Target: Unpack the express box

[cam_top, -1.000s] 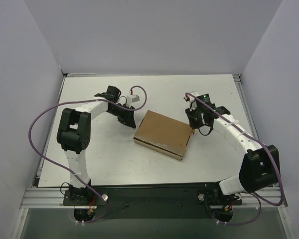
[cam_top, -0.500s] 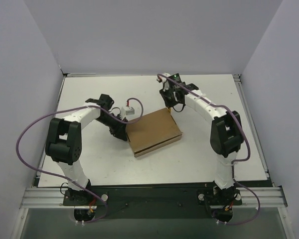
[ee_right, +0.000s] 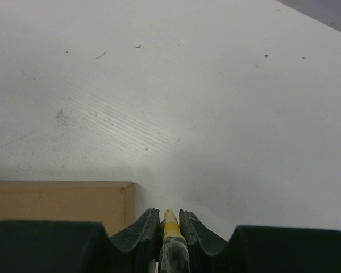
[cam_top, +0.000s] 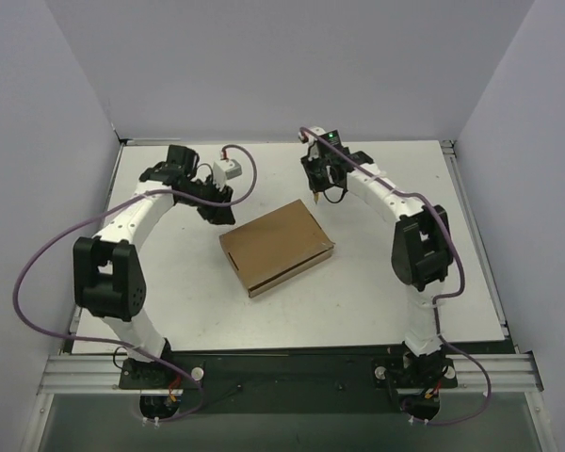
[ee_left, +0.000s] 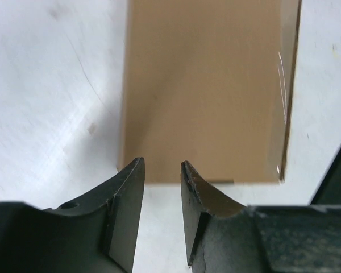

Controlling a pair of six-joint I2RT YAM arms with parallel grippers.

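You'll find no text, label, brand or number that can be read in any view. The box [cam_top: 275, 247] shows you only plain brown cardboard.

The express box [cam_top: 276, 247] blocks the middle of the table [cam_top: 358, 301]. The left gripper [cam_top: 218, 213], jaws apart, crowds its 10 o'clock corner. The right gripper [cam_top: 317, 200], clamping a yellow knife [ee_right: 169, 219], crowds 1 o'clock. Passage lies from 4 to 7 o'clock.
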